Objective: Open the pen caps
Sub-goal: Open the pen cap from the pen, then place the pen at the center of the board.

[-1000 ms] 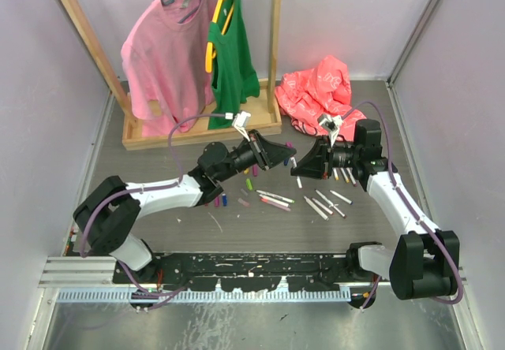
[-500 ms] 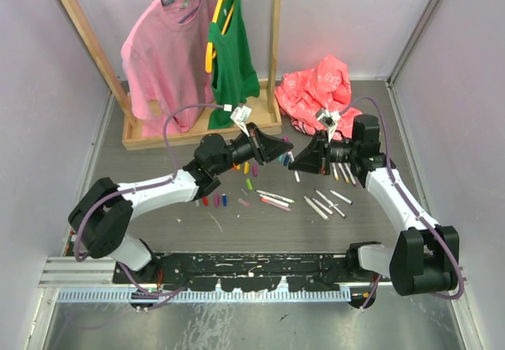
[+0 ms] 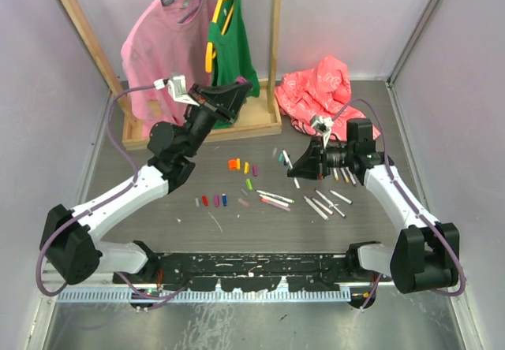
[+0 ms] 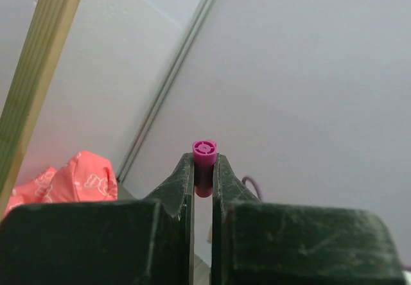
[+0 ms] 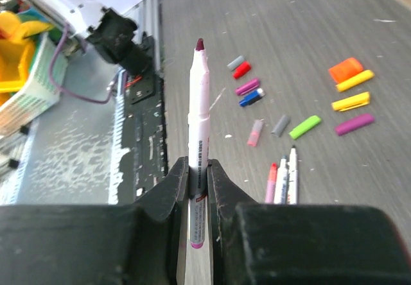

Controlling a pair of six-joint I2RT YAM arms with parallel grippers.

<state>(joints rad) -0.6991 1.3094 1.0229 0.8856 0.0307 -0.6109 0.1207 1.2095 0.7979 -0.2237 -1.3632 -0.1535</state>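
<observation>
A grey wood-grain desk (image 3: 260, 232) sits between pale lilac walls. At the back a wooden rack (image 3: 274, 50) holds a pink shirt (image 3: 162, 58) and a green top (image 3: 230, 58), with a red bag (image 3: 323, 86) beside it. Loose caps (image 3: 215, 200) and pens (image 3: 323, 202) lie scattered mid-desk. The left hand (image 3: 241, 88), raised before the rack, pinches a magenta cap (image 4: 204, 153), its axis across the fingers and one round end poking out at their side. The right hand (image 3: 306, 163), low over the desk, clamps an uncapped pen (image 5: 199, 105), crosswise to its fingers with the dark tip sticking out at their side.
</observation>
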